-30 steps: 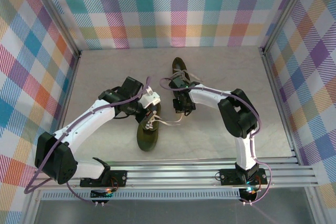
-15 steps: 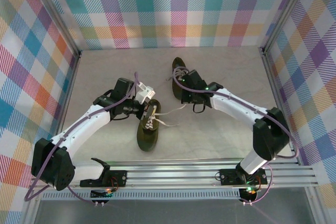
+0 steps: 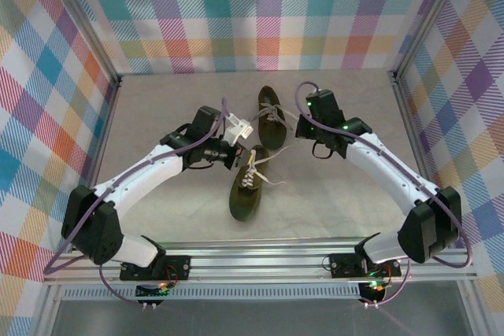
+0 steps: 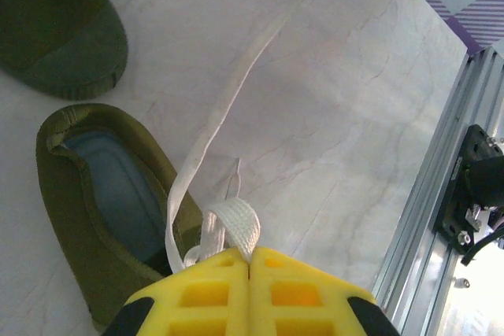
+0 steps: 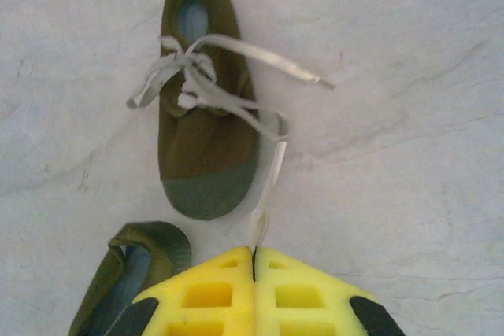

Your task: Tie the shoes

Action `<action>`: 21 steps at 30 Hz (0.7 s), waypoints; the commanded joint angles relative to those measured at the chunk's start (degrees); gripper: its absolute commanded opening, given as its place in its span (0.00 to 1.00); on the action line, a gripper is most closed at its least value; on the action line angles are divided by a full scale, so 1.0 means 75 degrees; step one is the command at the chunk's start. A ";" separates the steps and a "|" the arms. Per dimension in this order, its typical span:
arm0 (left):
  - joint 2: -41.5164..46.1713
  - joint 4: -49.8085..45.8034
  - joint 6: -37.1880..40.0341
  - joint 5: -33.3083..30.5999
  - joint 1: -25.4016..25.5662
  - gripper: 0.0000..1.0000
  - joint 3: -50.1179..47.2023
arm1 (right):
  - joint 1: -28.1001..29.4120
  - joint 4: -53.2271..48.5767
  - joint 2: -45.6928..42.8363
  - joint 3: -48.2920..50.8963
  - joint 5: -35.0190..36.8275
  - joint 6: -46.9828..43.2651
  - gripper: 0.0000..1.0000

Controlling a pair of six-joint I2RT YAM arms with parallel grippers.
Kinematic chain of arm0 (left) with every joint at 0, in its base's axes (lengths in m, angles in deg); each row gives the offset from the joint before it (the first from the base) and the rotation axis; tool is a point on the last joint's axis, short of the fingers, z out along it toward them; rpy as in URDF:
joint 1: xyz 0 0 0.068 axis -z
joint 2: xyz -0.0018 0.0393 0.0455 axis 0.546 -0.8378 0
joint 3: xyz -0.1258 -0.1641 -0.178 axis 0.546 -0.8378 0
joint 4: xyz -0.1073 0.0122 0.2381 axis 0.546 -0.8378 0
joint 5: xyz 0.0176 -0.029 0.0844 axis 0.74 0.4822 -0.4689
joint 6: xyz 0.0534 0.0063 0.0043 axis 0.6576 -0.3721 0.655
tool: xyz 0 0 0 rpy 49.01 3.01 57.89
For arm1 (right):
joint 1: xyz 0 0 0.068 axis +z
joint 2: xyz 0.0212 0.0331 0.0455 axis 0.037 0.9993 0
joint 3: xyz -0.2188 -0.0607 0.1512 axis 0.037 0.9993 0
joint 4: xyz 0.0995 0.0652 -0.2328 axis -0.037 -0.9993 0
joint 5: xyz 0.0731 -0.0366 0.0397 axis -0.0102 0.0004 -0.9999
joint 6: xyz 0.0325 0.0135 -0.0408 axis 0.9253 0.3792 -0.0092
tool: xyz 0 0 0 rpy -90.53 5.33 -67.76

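Observation:
Two dark olive shoes lie on the table: the near shoe (image 3: 244, 196) (image 4: 94, 218) with its heel opening toward the far shoe (image 3: 270, 109) (image 5: 206, 127). My left gripper (image 3: 236, 151) (image 4: 250, 253) is shut on a folded loop of cream lace (image 4: 235, 222) beside the near shoe's heel; a long strand (image 4: 236, 92) runs away across the table. At the right of the far shoe, my right gripper (image 3: 303, 126) (image 5: 253, 251) is shut on the end of a lace (image 5: 272, 171) that leads up to that shoe's loose knot (image 5: 187, 84).
Plaid walls (image 3: 260, 13) close in the table on three sides, with metal posts (image 3: 413, 116) at the corners. An aluminium rail (image 3: 268, 261) (image 4: 441, 194) runs along the near edge. Bare pale tabletop (image 3: 157, 108) lies on the far left and the right.
The right arm swung from the far shoe's toe to the right of that shoe, drawing a lace out. The left gripper moved right and farther back, and the near shoe slid right with it.

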 commanded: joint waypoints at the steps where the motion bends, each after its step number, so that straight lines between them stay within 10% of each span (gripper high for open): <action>1: -0.0377 0.0642 -0.0173 0.0140 0.0184 0.00 0.0556 | -0.0235 -0.0368 -0.0215 0.0003 0.0068 -0.0211 0.00; 14: -0.1521 -0.2429 0.4124 0.0764 0.0020 0.00 0.1420 | -0.0197 0.1579 -0.1570 0.1737 -0.2630 -0.0196 0.00; 21: -0.1407 -0.1938 0.4231 0.1414 -0.0485 0.00 0.1203 | 0.0778 0.1852 -0.2184 0.2550 -0.2148 -0.0678 0.00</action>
